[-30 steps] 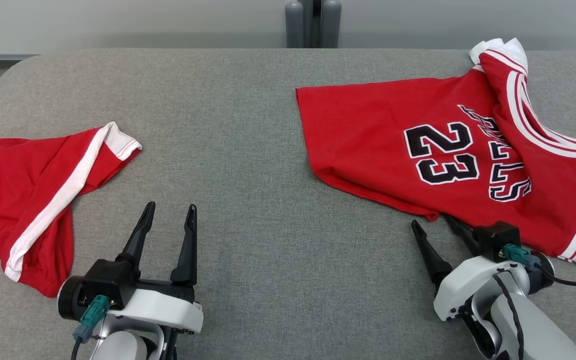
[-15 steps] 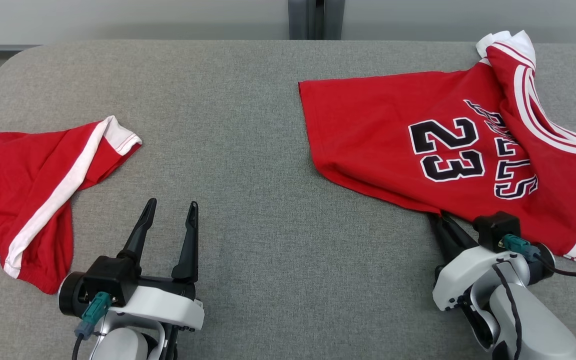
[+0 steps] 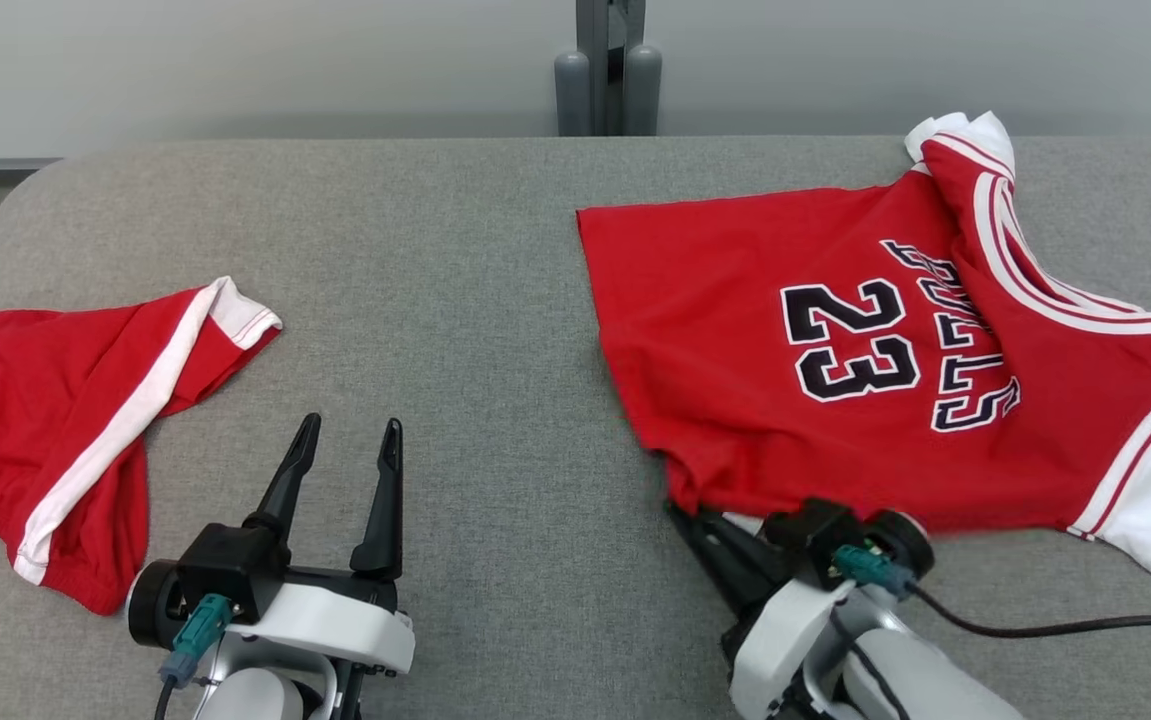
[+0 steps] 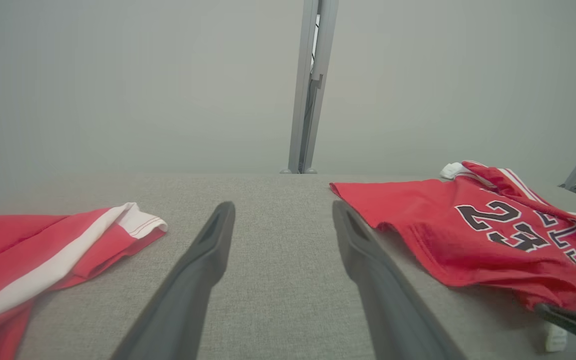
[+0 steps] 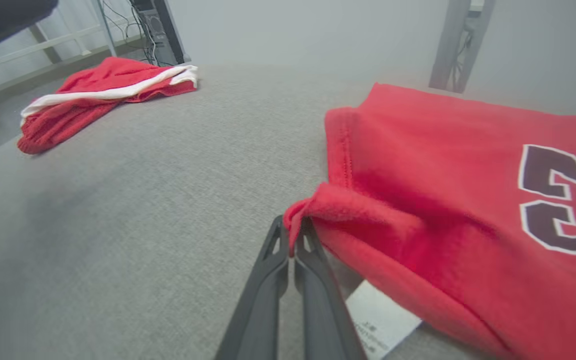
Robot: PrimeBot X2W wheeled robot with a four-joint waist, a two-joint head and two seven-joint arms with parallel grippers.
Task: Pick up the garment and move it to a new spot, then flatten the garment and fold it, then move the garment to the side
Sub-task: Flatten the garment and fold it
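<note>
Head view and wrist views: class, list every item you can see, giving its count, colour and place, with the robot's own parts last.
Red fabric jersey with black number 23 and white trim: one, red, right half of the table, spread out.
Red fabric shorts with white side stripe: one, red and white, left edge of the table, crumpled.
White care label: one, white, under the jersey's near hem.
Grey fabric-covered table: one, grey, under both garments.
Grey metal post: one, grey, behind the table's far edge.
Black cable: one, black, trailing from the right wrist.
Left gripper: one, dark fingers, open over bare table.
Right gripper: one, dark fingers, shut on the jersey's near hem corner.
</note>
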